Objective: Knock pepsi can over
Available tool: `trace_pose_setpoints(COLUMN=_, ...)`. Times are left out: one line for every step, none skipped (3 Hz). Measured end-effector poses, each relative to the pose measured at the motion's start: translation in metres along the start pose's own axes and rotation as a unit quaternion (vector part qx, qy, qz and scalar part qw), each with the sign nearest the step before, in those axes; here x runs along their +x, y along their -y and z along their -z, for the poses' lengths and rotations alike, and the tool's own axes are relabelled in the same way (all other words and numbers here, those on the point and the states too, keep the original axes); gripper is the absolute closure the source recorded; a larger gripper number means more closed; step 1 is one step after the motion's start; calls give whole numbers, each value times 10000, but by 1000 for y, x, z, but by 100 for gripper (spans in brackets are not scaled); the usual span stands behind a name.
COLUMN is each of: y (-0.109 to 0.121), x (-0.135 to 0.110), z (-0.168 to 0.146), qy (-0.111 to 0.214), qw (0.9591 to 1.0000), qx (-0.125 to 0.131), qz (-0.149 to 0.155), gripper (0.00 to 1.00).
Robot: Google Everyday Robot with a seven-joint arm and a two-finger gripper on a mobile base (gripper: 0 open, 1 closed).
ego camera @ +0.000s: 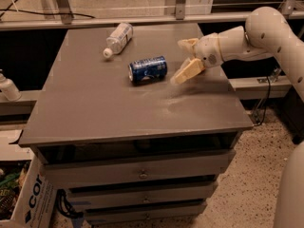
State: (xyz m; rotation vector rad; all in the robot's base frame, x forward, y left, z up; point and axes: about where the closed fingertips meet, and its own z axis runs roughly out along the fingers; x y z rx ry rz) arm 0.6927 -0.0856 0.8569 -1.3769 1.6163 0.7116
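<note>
The pepsi can (147, 69), dark blue with light markings, lies on its side near the middle of the grey table top (109, 108), with its silver end facing left. My gripper (182, 62) is just to the right of the can, a short gap away, low over the table. Its two cream fingers are spread open and hold nothing. The white arm reaches in from the right edge of the view.
A clear plastic bottle (118, 38) with a white cap lies on its side at the table's back left. The orange fruit is hidden. A white bottle (7, 86) stands off the table at left. A cardboard box (28, 198) sits on the floor at lower left. Drawers are below the table top.
</note>
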Motion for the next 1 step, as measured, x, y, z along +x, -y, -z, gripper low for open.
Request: trace_pose_setpoints(y=0, x=-1, z=3, qy=46, qw=10000, qx=22, qz=-26, gripper=0)
